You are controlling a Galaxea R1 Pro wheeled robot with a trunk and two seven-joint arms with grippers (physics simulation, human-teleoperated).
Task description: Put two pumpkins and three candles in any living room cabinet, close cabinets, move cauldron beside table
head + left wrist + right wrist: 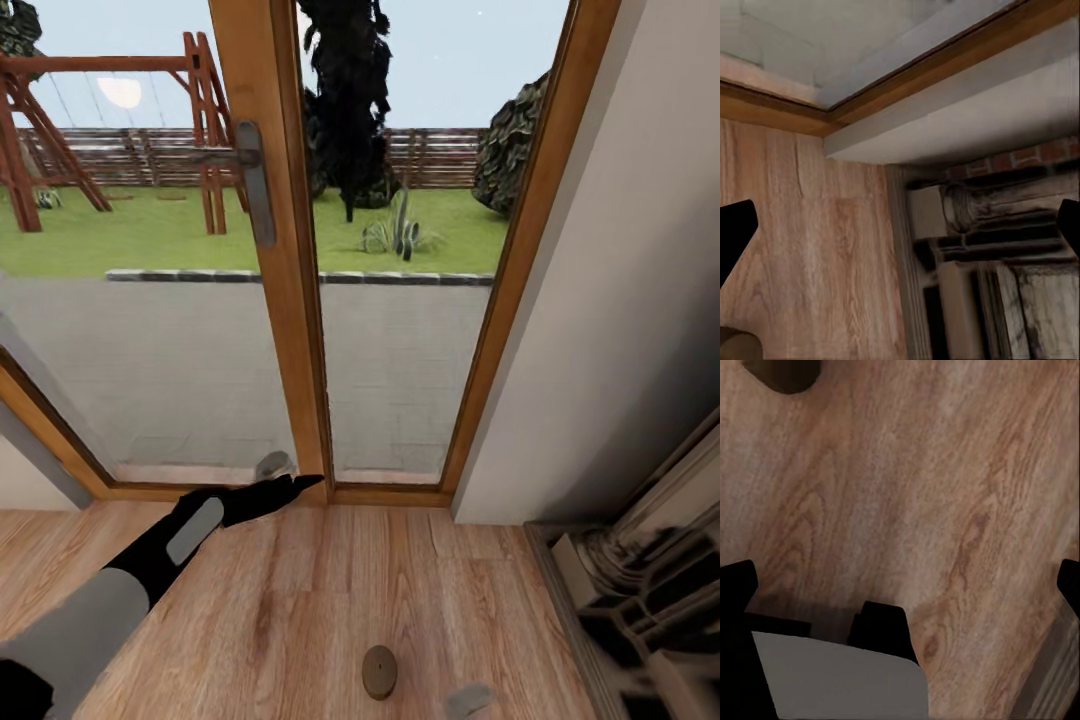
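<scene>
The robot faces a wood-framed glass door [290, 300] giving onto a paved patio and a lawn. Its left arm reaches forward over the plank floor [420, 600], the left gripper [285, 487] near the door's bottom rail; in the left wrist view its fingertips [735, 232] sit at opposite edges, spread wide with nothing between them. That view also takes in the ornate fireplace surround [997, 247] at the wall's foot. The right gripper [900, 585], seen from its wrist camera, hangs over bare floorboards, fingers wide apart and empty. A small round brown disc [379, 671] lies on the floor, well apart from the left gripper.
</scene>
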